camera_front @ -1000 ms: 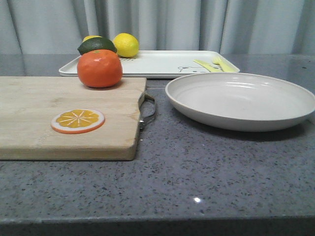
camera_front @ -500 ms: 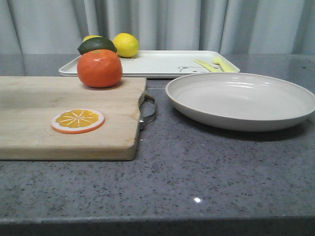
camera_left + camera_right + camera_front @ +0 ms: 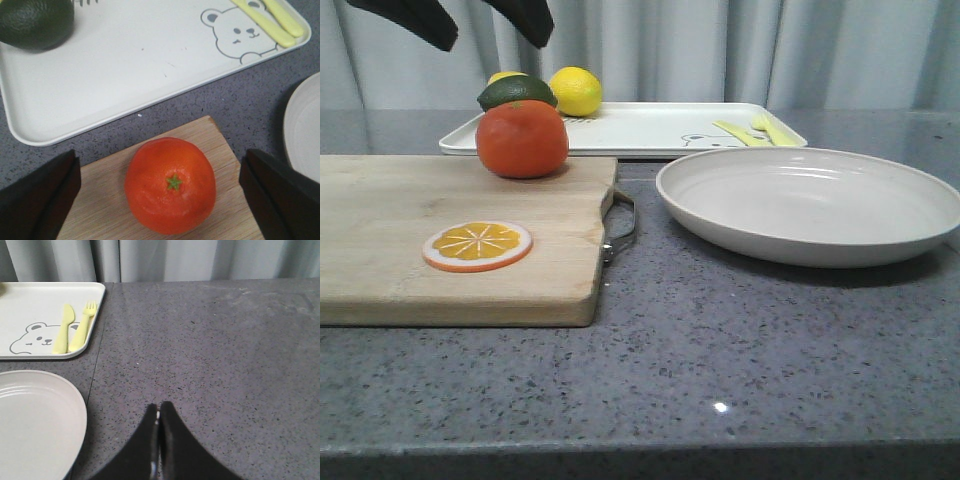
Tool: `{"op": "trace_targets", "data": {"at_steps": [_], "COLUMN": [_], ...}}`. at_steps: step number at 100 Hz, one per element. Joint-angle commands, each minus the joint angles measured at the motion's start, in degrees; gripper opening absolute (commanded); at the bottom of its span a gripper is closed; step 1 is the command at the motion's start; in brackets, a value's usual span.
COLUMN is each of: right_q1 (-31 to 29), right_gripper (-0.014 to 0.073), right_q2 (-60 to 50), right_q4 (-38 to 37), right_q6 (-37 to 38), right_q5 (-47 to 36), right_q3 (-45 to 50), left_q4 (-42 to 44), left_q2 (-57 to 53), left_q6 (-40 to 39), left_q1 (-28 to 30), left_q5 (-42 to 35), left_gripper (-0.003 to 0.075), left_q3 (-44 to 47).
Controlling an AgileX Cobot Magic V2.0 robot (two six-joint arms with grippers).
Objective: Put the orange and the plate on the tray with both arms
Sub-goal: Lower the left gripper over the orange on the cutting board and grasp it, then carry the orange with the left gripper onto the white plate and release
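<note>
The orange sits on the far right corner of the wooden cutting board. My left gripper is open and hangs above the orange, its tips at the top left of the front view. In the left wrist view the orange lies between the spread fingers, untouched. The plate rests on the table at the right, in front of the white tray. My right gripper is shut and empty over bare table beside the plate. It is out of the front view.
A lemon and a dark avocado lie on the tray's left end. A yellow knife and fork lie at its right end by the bear drawing. An orange slice lies on the board. A curtain hangs behind the table.
My left gripper has come into the front view at the top left, open above the orange. The objects have not moved.
</note>
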Motion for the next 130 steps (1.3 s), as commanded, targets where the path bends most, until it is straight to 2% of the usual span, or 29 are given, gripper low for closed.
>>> {"op": "trace_targets", "data": {"at_steps": [1, 29, 77, 86, 110, 122, 130], "right_q1": [-0.4, -0.4, -0.4, -0.4, -0.4, -0.4, -0.4], "right_gripper": [-0.0062, -0.0062, -0.0062, -0.0062, -0.0062, -0.0062, -0.0062], "right_q2": [0.3, 0.3, 0.3, 0.3, 0.3, 0.3, 0.3], "right_q4": [-0.1, -0.1, -0.1, -0.1, -0.1, -0.1, -0.1], "right_q6": [0.0, 0.0, 0.0, 0.0, 0.0, 0.0, 0.0], "right_q5": [-4.8, -4.8, -4.8, -4.8, -4.8, -4.8, -4.8], "right_q3": [-2.1, -2.1, -2.1, -2.1, -2.1, -2.1, -2.1], "left_q4": [-0.8, -1.0, -2.9, -2.9, -2.9, -3.2, -3.3], "left_q2": [0.8, 8.4, 10.3, 10.3, 10.3, 10.3, 10.3], "left_q6": [-0.6, -0.6, -0.6, -0.6, -0.6, -0.6, 1.5], "left_q1": [-0.5, -0.5, -0.5, -0.5, -0.5, -0.9, -2.0], "left_q5": [0.9, 7.9, 9.5, 9.5, 9.6, 9.7, 9.8], "left_gripper": [0.0622, 0.0622, 0.0615, 0.0570, 0.0361, 0.0294, 0.0279], "left_q3": [-5.1, -12.1, -12.2, -12.2, -12.2, -12.4, -13.1]}}
